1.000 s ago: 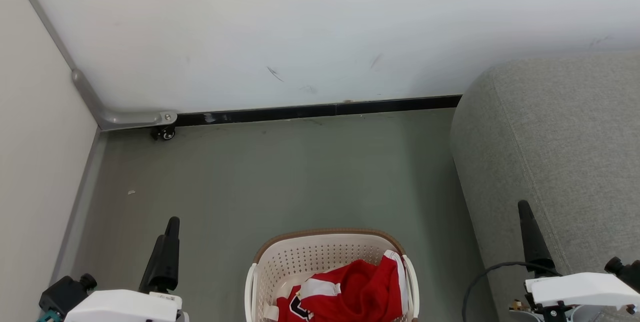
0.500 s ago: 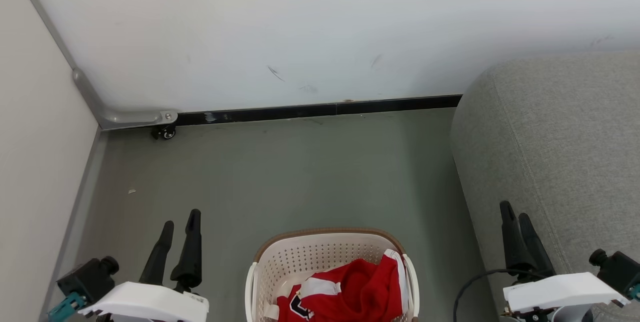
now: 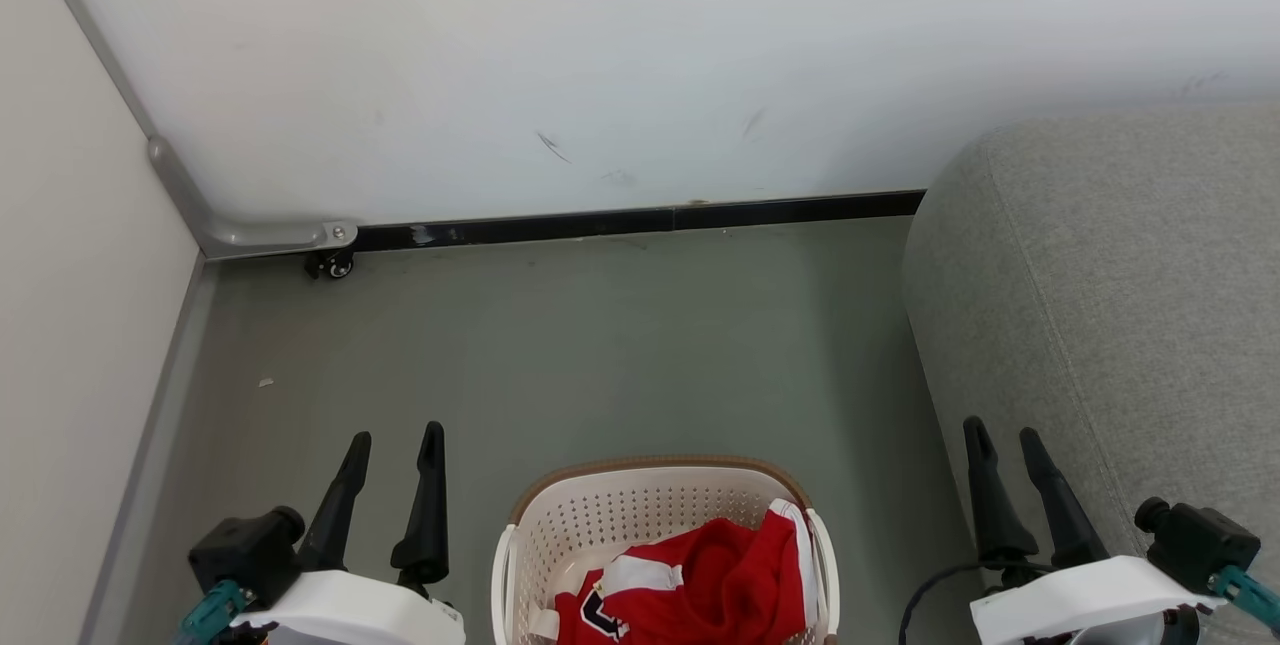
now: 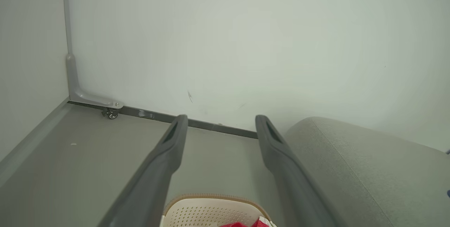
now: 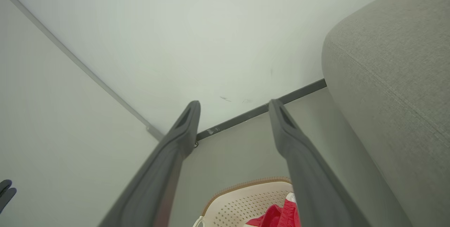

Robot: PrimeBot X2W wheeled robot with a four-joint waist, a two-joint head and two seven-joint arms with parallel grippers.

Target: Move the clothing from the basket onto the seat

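Red clothing with white trim (image 3: 705, 580) lies bunched in the cream basket (image 3: 600, 515) at the bottom centre of the head view, a black-and-white letter showing at its left. The basket's brown rim (image 4: 214, 197) and a sliver of the red clothing (image 4: 246, 224) show in the left wrist view; the basket (image 5: 242, 199) and clothing (image 5: 277, 216) also lie below the right fingers. The grey seat (image 3: 1120, 295) fills the right side. My left gripper (image 3: 396, 440) hangs open left of the basket. My right gripper (image 3: 1003, 433) hangs open beside the seat's edge. Both are empty.
A white wall with a black skirting strip (image 3: 640, 221) closes the far side. A beige panel (image 3: 70, 325) stands at the left, with a metal bracket and small caster (image 3: 330, 265) in the corner. Grey floor (image 3: 600, 345) lies between wall and basket.
Both grippers have turned at the wrist, so their two fingers now show side by side and spread. Each has shifted inward toward the basket. The clothing has not moved.
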